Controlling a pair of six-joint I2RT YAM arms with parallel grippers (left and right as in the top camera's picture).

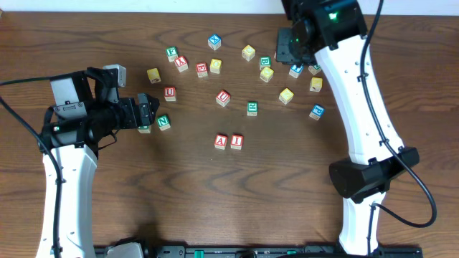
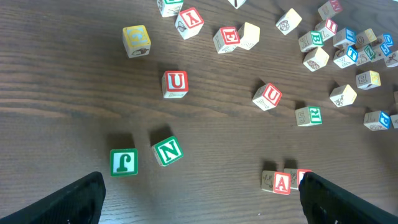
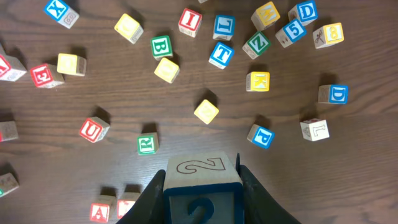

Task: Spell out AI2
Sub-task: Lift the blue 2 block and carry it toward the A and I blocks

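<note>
Blue-printed "2" cube [image 3: 202,177] is clamped in the right gripper [image 3: 202,194]; left gripper [image 2: 208,202] gapes empty.

There are two robot arms, a left arm [image 1: 68,179] and a right arm [image 1: 358,107]. Each has one tool, so that makes two: the left tool [image 1: 148,112] and the right tool [image 3: 202,193]. There is one desk [image 1: 287,186]. From above I count twenty-one little wooden cubes [image 1: 248,51] on it; more may hide under the right arm. Two are red U cubes [image 2: 175,84]. One is the A cube [image 1: 221,141]. One more is the 2 cube [image 3: 202,171].
</note>
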